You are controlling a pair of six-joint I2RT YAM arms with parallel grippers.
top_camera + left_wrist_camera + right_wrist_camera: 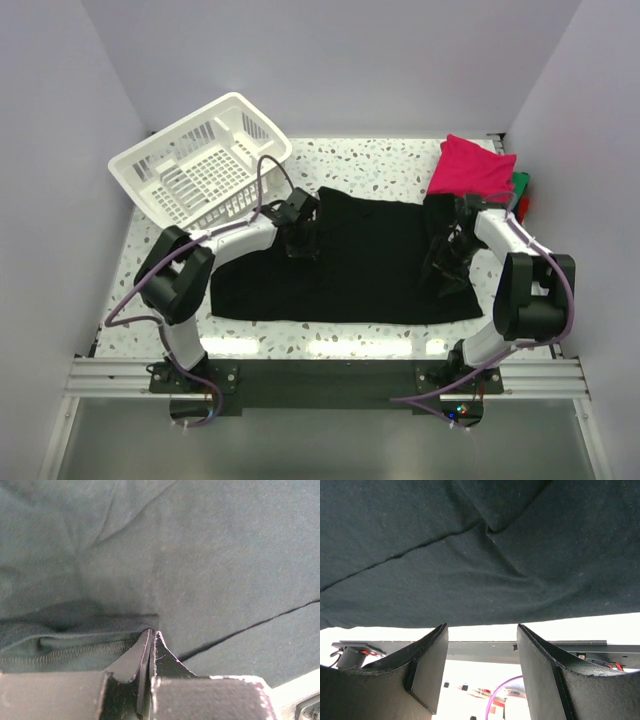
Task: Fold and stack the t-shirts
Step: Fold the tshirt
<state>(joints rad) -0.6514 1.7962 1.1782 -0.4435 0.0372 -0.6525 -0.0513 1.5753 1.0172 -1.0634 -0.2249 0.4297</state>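
Note:
A large black t-shirt [350,265] lies spread flat across the middle of the table. My left gripper [300,245] rests on its upper left part. In the left wrist view the jaws [151,632] are closed together at the end of a folded hem of the black cloth [210,555]. My right gripper [447,268] is over the shirt's right end. In the right wrist view it [482,626] is open with nothing between the fingers, and the black cloth [470,555] lies just beyond the tips. A folded magenta-pink shirt [470,165] lies at the back right, on green [520,182] and red [523,205] cloth.
A white slatted basket [200,165] stands tilted at the back left, close to my left arm. Grey walls close in the table on three sides. The metal rail [470,650] at the table's near edge shows past the right fingers.

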